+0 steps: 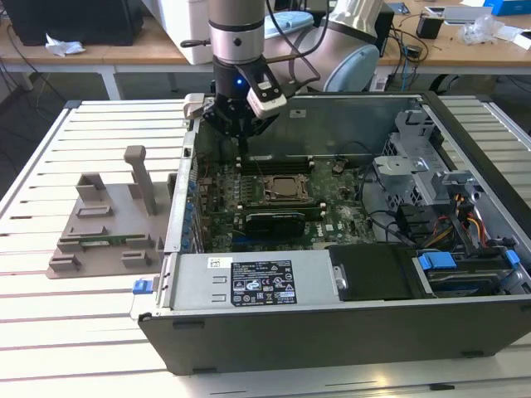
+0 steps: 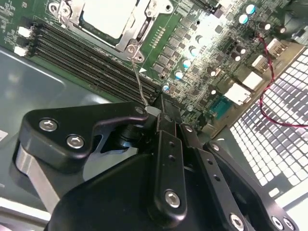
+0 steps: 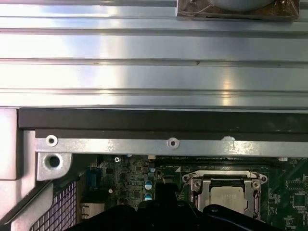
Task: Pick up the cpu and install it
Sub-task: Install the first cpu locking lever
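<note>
The cpu lies flat in the motherboard socket, silvery top up, with the metal socket frame around it. It also shows in the first wrist view and in the exterior view. My gripper hangs inside the open computer case, just behind the socket beside the memory slots. Its black fingers are pressed together on nothing, near the thin wire lever that rises from the socket's corner. In the exterior view the gripper points straight down at the board.
A grey fixture on the slatted table at the exterior view's left carries a green memory stick. In the case are a black graphics card, a power supply, a drive cage and red cables.
</note>
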Motion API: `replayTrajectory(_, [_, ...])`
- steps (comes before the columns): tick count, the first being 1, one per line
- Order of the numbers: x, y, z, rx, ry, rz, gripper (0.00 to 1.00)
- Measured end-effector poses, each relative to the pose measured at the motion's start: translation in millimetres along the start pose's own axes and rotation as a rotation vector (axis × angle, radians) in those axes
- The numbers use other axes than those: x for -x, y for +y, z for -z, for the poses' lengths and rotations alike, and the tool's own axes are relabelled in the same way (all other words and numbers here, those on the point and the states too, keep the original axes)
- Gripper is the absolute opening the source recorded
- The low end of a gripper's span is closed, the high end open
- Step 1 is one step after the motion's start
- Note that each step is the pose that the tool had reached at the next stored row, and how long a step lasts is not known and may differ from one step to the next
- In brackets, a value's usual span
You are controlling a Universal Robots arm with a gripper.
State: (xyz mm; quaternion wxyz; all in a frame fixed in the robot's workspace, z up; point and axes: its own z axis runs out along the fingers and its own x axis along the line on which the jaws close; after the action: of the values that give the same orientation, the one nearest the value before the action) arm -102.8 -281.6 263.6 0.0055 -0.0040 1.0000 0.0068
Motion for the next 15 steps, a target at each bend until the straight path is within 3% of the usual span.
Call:
replayTrajectory(4, [2.6,0.6,-2.1,0.0002,-0.0001,0.000,0.11])
replayTrajectory(13, [24.7,0.5,-3.8,0.0002,0.0003,0.000,0.11])
replayTrajectory(15, [33.0,0.4,-5.5,0.0001,0.0011,0.000,0.11])
